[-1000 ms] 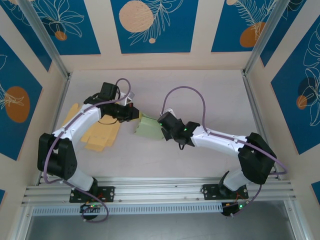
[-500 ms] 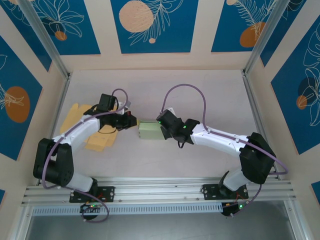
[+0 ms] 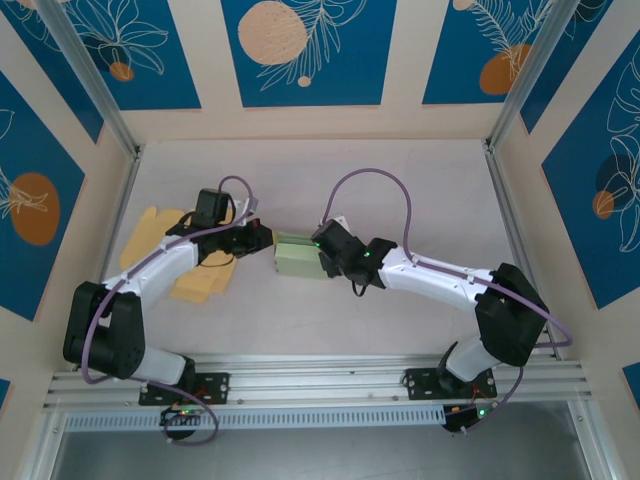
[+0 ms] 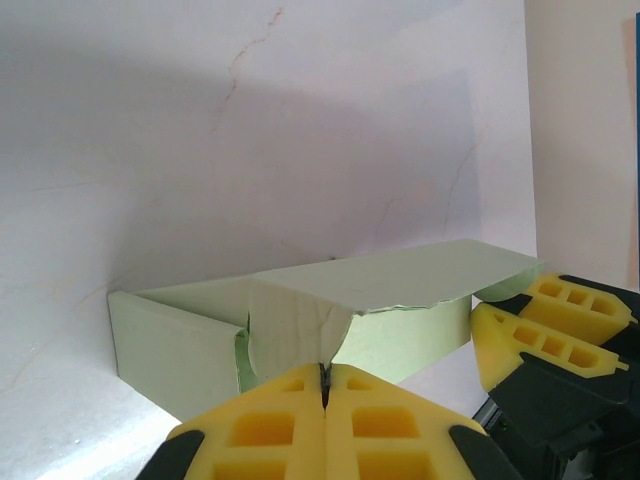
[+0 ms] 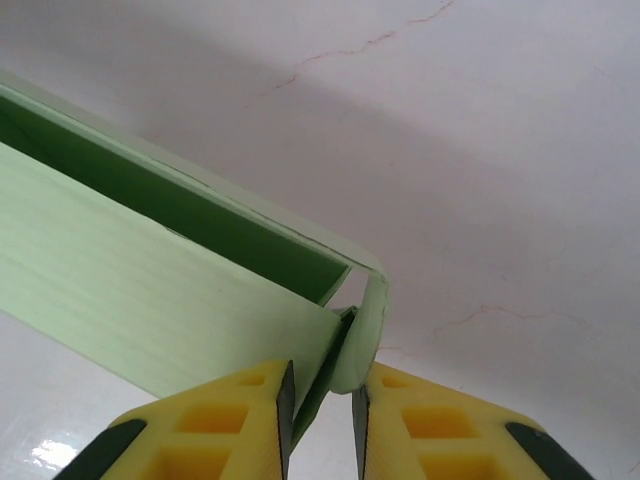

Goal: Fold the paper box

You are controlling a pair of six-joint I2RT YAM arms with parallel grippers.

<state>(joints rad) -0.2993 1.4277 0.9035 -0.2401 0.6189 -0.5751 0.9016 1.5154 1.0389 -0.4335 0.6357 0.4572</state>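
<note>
From my station I see a pale, matte tabletop (image 3: 420, 190) boxed in on three sides by cream walls (image 3: 400, 60). Each wall carries blue panels (image 3: 350, 60) with white leaf outlines and orange discs (image 3: 272, 32). Two aluminium posts (image 3: 88, 75) slant up at the back corners. A slotted aluminium rail (image 3: 320, 380) runs along the near edge, with a perforated strip (image 3: 300, 418) below it. On the wrist cameras I pick out hairline cracks (image 4: 255, 45) in the surface. The light is even and soft, leaving a faint glossy patch (image 5: 45, 450) low in the right wrist view.
</note>
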